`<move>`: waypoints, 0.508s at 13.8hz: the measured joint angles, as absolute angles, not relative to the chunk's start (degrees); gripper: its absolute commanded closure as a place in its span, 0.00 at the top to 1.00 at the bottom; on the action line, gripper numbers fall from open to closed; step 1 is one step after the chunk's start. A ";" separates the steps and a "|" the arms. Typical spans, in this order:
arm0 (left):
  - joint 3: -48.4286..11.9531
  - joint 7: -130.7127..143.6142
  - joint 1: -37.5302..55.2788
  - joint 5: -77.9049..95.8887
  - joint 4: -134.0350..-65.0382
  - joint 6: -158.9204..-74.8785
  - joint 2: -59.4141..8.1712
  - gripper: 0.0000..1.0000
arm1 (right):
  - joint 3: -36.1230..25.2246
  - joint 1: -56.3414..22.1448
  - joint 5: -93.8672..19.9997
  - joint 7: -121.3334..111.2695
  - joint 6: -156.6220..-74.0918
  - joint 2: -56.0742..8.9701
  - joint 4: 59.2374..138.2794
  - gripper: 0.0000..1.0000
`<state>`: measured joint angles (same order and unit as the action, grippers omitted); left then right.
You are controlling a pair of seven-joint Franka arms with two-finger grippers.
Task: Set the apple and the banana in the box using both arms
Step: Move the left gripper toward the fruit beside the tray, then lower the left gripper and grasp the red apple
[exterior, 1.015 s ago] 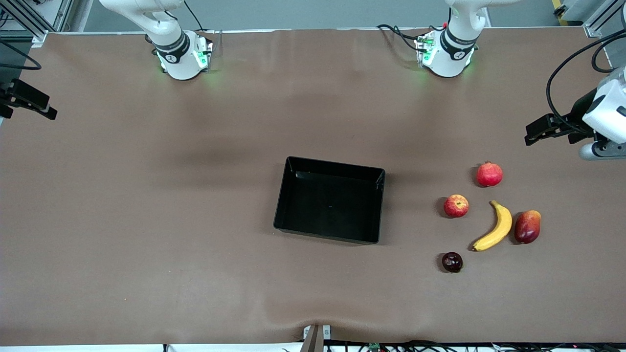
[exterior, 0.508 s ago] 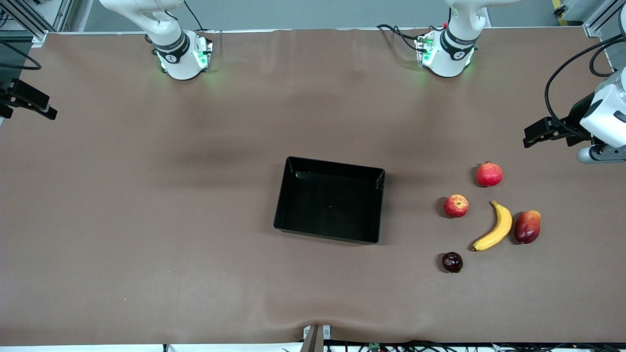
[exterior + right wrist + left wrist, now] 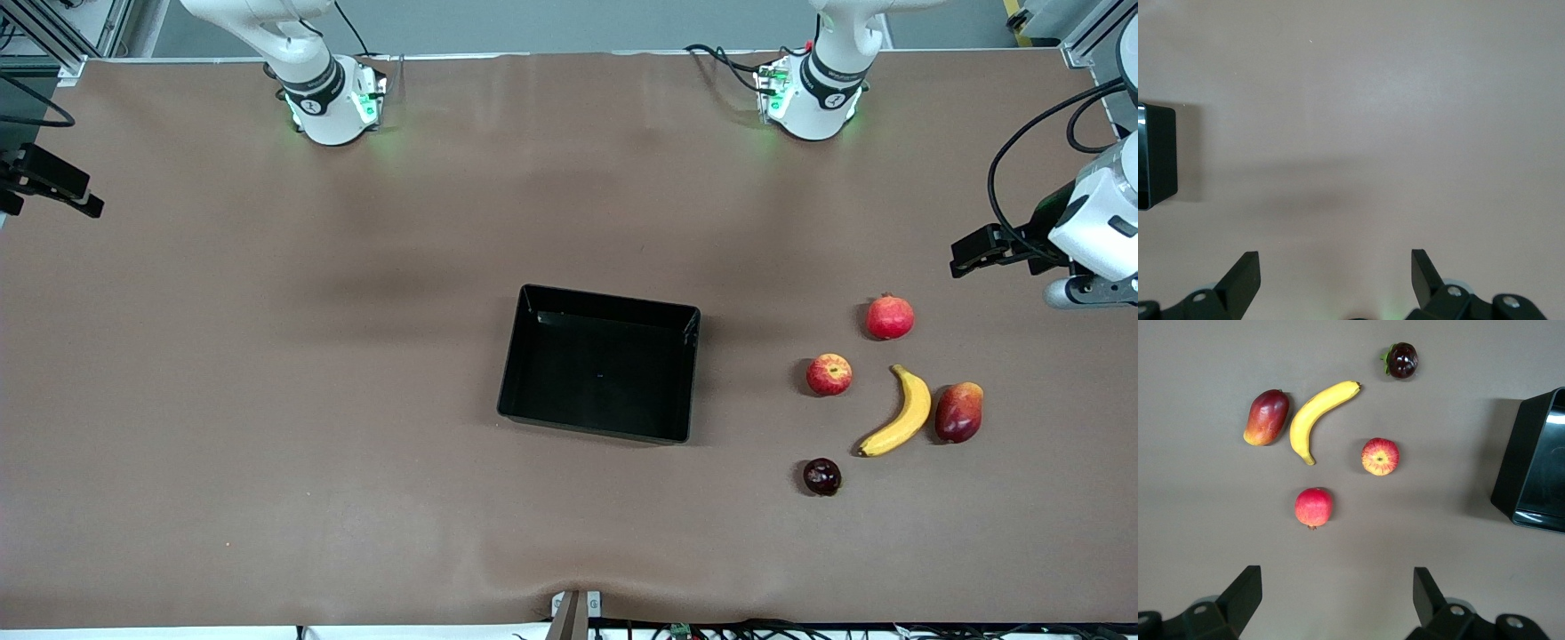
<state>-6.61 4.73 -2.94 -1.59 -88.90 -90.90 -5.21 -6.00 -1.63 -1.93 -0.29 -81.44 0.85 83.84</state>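
The apple [image 3: 829, 374] lies on the brown table toward the left arm's end, beside the banana [image 3: 900, 413]. Both also show in the left wrist view, the apple [image 3: 1380, 456] and the banana [image 3: 1317, 417]. The black box [image 3: 605, 307] stands empty at mid-table; one end shows in the left wrist view [image 3: 1535, 463] and a corner in the right wrist view [image 3: 1155, 157]. My left gripper [image 3: 969, 252] is open and empty [image 3: 1338, 600], up over bare table close to the fruits. My right gripper [image 3: 62, 187] waits open and empty [image 3: 1336, 280] over the right arm's end.
A red pomegranate [image 3: 890, 317] lies farther from the camera than the apple. A red-yellow mango [image 3: 958, 412] lies against the banana. A dark maroon fruit [image 3: 821, 476] lies nearer the camera than the apple. Both arm bases stand along the table's back edge.
My left gripper has drifted a little toward the pomegranate. The fruits, the box and the right arm have not moved.
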 measured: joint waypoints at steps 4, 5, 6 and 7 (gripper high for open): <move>-6.63 4.73 -2.67 -1.75 -88.91 -92.68 -6.92 1.00 | -6.00 -1.60 -1.93 -0.28 -81.45 0.85 83.80 1.00; -6.63 4.73 -2.32 -1.87 -88.90 -93.31 -7.55 1.00 | -6.00 -1.60 -1.93 -0.28 -81.45 0.85 83.80 1.00; -6.65 4.73 -1.92 -2.38 -88.91 -94.05 -8.28 1.00 | -6.00 -1.59 -1.93 -0.28 -81.45 0.85 83.79 1.00; -6.65 4.73 -1.54 -3.06 -88.90 -94.88 -8.99 1.00 | -6.00 -1.59 -1.93 -0.28 -81.45 0.85 83.79 1.00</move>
